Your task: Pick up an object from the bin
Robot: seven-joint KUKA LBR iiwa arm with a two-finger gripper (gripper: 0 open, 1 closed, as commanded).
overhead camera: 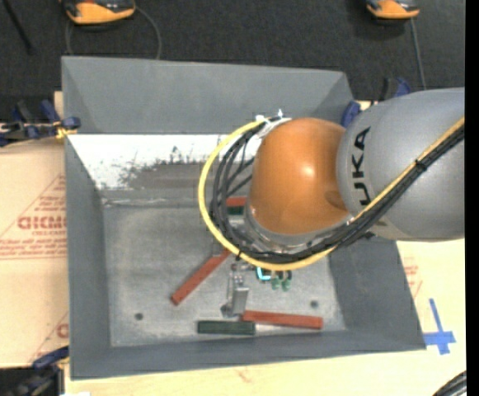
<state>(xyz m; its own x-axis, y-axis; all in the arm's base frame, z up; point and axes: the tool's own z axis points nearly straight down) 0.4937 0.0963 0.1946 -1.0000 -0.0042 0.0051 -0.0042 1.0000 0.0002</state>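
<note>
- Grey metal bin [85, 254] with a scuffed floor, and a few thin sticks lie scattered across its front half.
- Furthest left is a red-brown stick [198, 280], flat on the floor on a diagonal. Its long axis runs from a low end at front-left up towards back-right, and the upper end stops just beside the gripper's body.
- Along the front wall lies a dark green stick [225, 327]. It's flat, with its long axis left to right, parallel to that wall.
- Now the gripper [233, 306], a slim grey metal piece pointing down at the floor. Its tip is just above the dark green stick's right end. Whether it is open or closed, or has hold of anything, I cannot tell from this angle.
- Just right of the tip is a bright red stick [282, 320]. Its long axis runs nearly left to right, with the right end dipping slightly towards the front. Its left end sits just beside the green one's right end, and I can't say whether they touch.
- Further back, a short red piece [236, 202] peeks out between the cable loops, mostly hidden.
- A small green and cyan bit [277, 280] sits under the wrist, too small to identify.
- Above it is the orange cover [297, 176], with yellow and black cables [210, 213] looped around it.
- Far right is the grey arm [404, 172], with black letters reading "UKA" up its casing.
</note>
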